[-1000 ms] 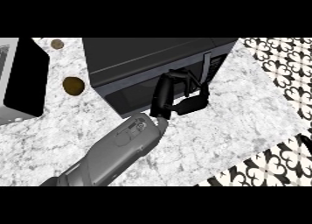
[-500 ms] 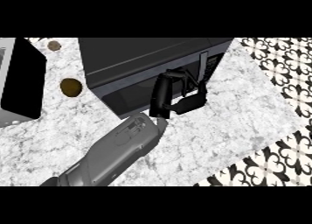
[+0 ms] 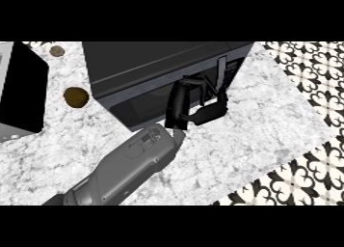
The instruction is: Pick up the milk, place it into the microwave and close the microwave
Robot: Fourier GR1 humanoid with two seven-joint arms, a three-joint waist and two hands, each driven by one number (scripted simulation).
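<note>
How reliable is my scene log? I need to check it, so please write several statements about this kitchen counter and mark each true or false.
1. The black left hand is at the front of the dark box-shaped microwave. True.
2. A milk carton stands on the white marble counter beside the microwave. False: no milk shows anywhere in the view.
3. A small round brown object lies on the counter to the left of the microwave. True.
4. Two grey forearms show. False: only one grey forearm shows, coming in from the lower left.
5. The floor is plain wood. False: it is black-and-white patterned tiles.
</note>
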